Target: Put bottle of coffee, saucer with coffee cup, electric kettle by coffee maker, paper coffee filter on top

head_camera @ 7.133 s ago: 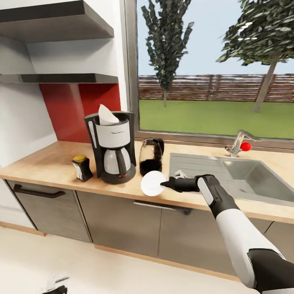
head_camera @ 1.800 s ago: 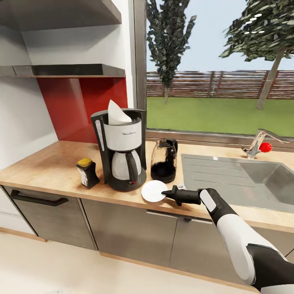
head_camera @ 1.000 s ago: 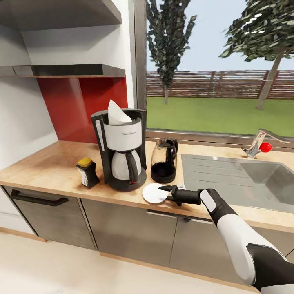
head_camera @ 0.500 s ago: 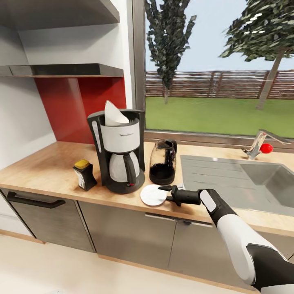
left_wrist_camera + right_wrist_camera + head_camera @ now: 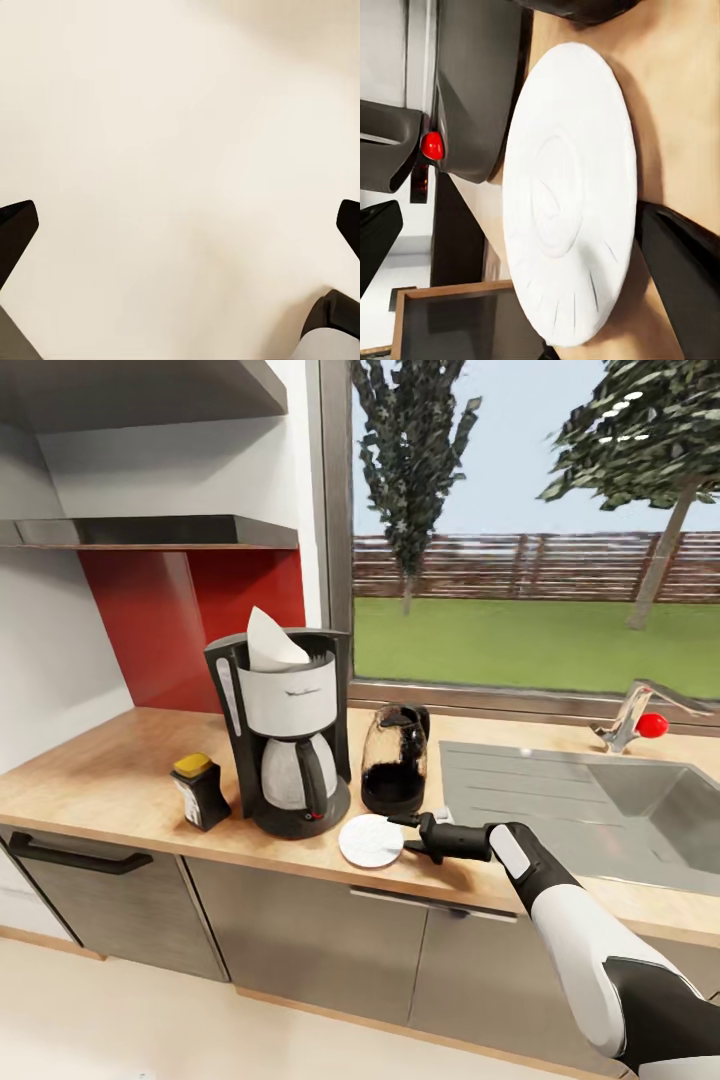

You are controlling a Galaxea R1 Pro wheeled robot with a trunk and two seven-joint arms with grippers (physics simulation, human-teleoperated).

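Our right gripper (image 5: 400,834) has let go of the saucer (image 5: 371,840), now flat on the countertop (image 5: 120,780) (beside the coffee maker (image 5: 283,735)), jaws parted.

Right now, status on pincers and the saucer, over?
Right pincer open at the saucer. Left pincer open over bare floor. Saucer flat on counter beside coffee maker, kettle just behind.

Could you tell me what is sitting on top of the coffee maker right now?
A white paper filter stands in the open top of the coffee maker, its tip poking above the rim. Its lower part is hidden inside the basket.
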